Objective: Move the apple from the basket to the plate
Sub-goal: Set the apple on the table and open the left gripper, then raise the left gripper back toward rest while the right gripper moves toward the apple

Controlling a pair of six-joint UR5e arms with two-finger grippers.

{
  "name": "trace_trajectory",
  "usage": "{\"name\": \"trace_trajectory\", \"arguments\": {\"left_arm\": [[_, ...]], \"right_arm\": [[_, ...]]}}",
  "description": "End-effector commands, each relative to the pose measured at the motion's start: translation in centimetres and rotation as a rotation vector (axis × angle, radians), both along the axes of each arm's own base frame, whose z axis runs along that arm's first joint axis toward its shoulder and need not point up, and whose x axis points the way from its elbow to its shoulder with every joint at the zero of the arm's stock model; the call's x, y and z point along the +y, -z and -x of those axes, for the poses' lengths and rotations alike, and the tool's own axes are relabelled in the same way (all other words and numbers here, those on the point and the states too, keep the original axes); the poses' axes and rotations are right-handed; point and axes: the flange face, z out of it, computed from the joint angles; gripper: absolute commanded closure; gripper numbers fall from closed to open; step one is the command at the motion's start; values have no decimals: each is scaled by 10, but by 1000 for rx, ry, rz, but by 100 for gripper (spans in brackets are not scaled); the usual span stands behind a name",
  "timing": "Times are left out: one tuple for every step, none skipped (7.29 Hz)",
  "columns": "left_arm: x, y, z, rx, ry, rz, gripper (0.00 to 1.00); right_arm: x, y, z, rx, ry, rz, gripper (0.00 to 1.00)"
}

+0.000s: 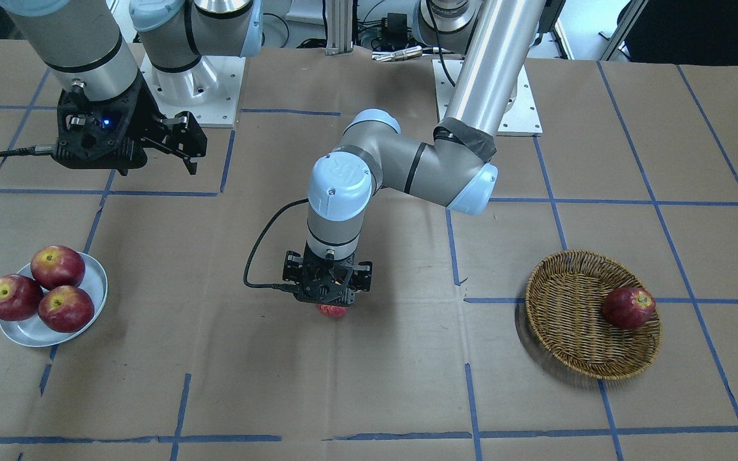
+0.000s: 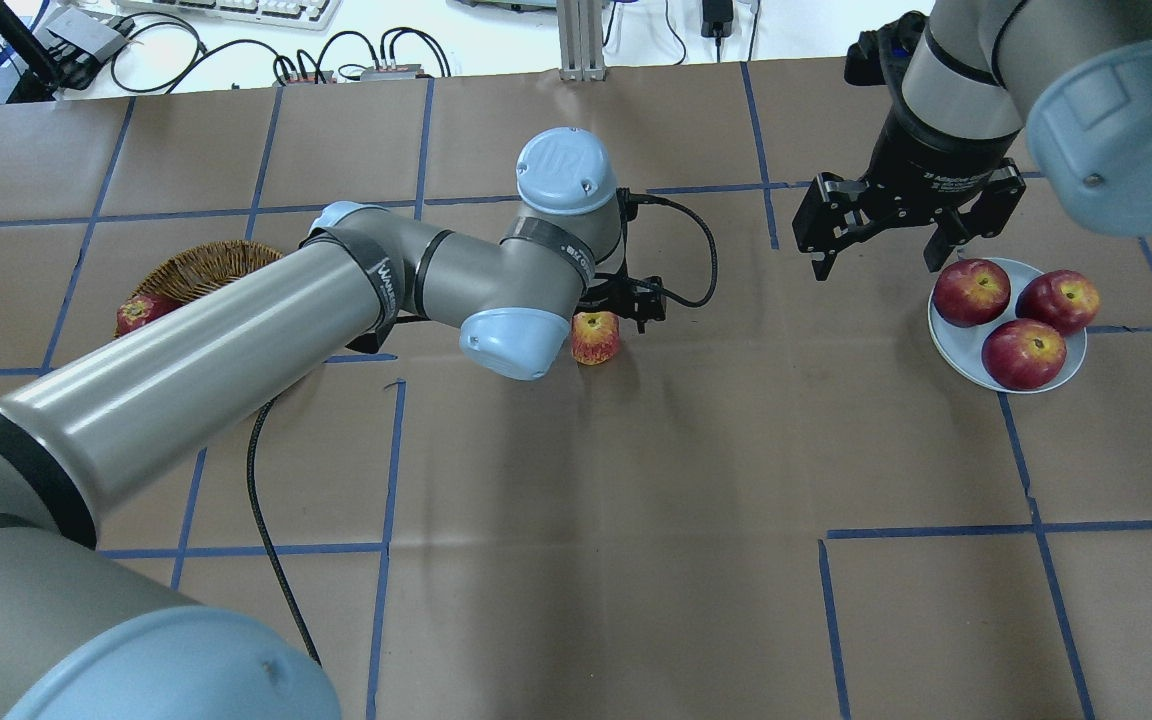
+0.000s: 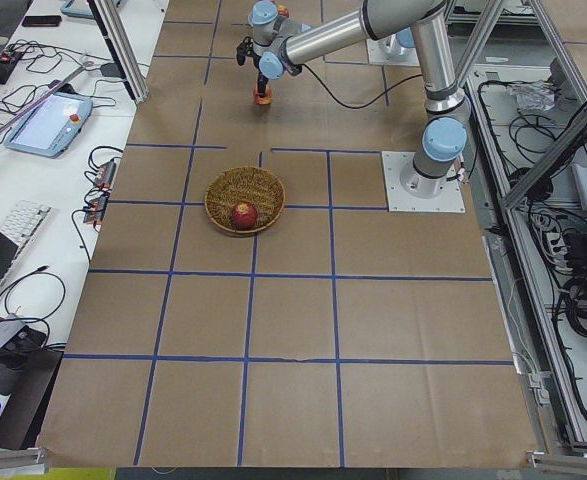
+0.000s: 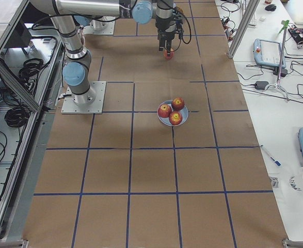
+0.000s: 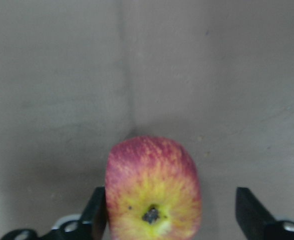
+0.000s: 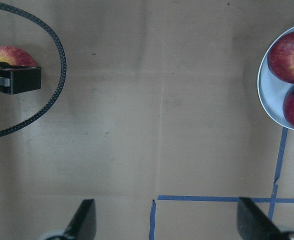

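The streaked red-and-yellow apple (image 5: 154, 192) lies on the brown paper at the table's middle, also seen in the overhead view (image 2: 595, 338) and partly under the gripper in the front view (image 1: 332, 311). My left gripper (image 5: 172, 217) stands around it, open. Its left finger (image 5: 97, 212) is against the apple and its right finger (image 5: 249, 210) is well clear. The wicker basket (image 1: 567, 314) is off to the side and holds one darker apple (image 1: 628, 307). The pale plate (image 2: 956, 345) holds three dark red apples. My right gripper (image 2: 876, 255) hangs open and empty beside the plate.
The left arm's black cable (image 6: 61, 75) loops over the paper near the apple. Blue tape lines (image 1: 369, 437) grid the table. Both arm bases (image 1: 484, 96) sit at the robot's edge of the table. The left arm's forearm (image 2: 236, 340) covers part of the basket in the overhead view.
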Motion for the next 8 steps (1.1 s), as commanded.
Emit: {"name": "trace_trajectory", "arguments": {"left_arm": [[-15,-81,-18,17,-27,48,1],[-32,-124,-65,3,-99,26,1],[-39,-166,-108,-4,-168,7,1],[-40,-202,-146,-13,-228,-15,1],[-43,-229,-183,-13,-288,-25,1],[-41,-247,-217,-22,-344,-67,1],[-32,-252,-241,-63,-381,-119,1],[-24,-264,-254,-147,-392,-97,1]], "right_arm": [[0,0,0,0,3,-1,0],[1,-1,0,0,4,1,0],[1,-1,0,0,6,1,0],[1,-1,0,0,9,1,0],[3,-5,-2,2,12,11,0],[3,-6,-3,4,41,16,0],[0,-4,-7,7,94,13,0],[0,-5,-18,7,108,22,0]]}}
